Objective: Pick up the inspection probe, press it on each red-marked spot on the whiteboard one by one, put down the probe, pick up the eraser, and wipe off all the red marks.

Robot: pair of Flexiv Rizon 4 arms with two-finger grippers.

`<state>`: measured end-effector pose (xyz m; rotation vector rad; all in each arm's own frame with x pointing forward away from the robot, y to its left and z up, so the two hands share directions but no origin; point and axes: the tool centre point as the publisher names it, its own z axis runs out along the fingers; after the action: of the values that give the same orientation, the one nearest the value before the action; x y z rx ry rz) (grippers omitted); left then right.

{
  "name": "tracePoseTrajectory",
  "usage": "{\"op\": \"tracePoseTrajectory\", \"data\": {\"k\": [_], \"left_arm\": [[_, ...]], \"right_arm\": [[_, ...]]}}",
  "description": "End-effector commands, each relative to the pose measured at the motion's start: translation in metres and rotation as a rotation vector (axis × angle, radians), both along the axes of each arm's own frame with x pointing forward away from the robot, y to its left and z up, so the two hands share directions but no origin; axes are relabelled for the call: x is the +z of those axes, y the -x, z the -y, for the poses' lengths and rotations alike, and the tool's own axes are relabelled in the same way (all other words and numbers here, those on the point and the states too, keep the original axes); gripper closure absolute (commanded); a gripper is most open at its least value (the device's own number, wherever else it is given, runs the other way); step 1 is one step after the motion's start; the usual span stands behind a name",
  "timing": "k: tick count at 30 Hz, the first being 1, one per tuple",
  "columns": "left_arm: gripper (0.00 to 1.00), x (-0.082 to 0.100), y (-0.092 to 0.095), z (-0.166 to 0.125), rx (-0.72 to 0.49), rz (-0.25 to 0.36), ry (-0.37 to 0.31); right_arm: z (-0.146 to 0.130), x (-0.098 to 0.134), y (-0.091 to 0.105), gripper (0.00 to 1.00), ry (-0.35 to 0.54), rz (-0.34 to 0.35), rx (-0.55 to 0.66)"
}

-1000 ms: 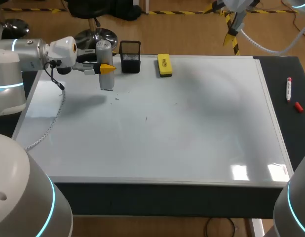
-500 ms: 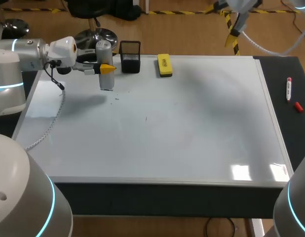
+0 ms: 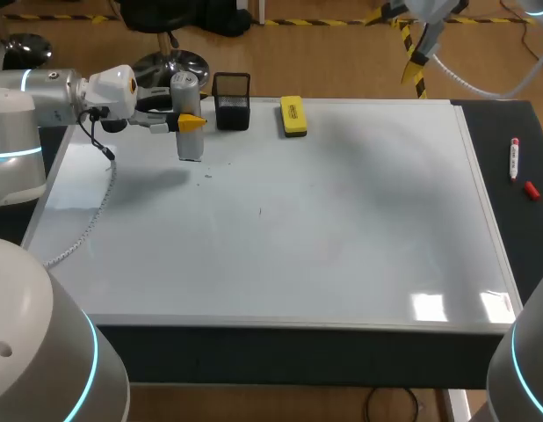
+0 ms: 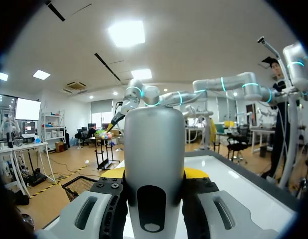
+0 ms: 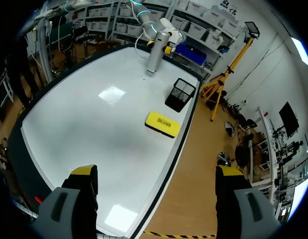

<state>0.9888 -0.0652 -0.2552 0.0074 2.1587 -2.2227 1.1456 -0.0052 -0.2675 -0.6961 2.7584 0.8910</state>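
Left tool (image 3: 189, 122) clasping probe (image 3: 189, 146), right tool (image 5: 156, 173) splayed

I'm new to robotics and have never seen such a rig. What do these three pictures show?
This is a two-armed robot at a table. One picture looks down from above; the two round ones come from cameras on the wrists. The left gripper is shut on a grey cylinder, the inspection probe, held upright over the whiteboard's far left corner. The right gripper hangs open high above the board. Near the far edge sit a yellow eraser and a black mesh cup; a red marker lies beside the board. I see no red marks.
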Motion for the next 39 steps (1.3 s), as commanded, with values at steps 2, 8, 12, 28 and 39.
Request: {"op": "tracePoseTrajectory", "data": {"k": [2, 8, 12, 28, 39], "left_arm": [[1.00, 0.002, 0.001, 0.000, 0.004, 0.001, -0.002], [1.00, 0.002, 0.001, 0.000, 0.004, 0.001, -0.002], [1.00, 0.002, -0.003, 0.002, 0.001, 0.013, -0.004], [1.00, 0.045, -0.072, 0.021, -0.044, 0.164, 0.030], [1.00, 0.072, -0.090, 0.019, -0.067, 0.224, 0.043]], "right_arm": [[0.000, 0.001, -0.001, 0.00, 0.004, -0.001, 0.002], [0.000, 0.001, -0.001, 0.00, 0.004, -0.001, 0.002], [0.000, 0.001, -0.001, 0.00, 0.004, -0.001, 0.002], [0.000, 0.001, -0.001, 0.00, 0.004, -0.001, 0.002], [0.000, 0.001, -0.001, 0.00, 0.004, -0.001, 0.002]]}}
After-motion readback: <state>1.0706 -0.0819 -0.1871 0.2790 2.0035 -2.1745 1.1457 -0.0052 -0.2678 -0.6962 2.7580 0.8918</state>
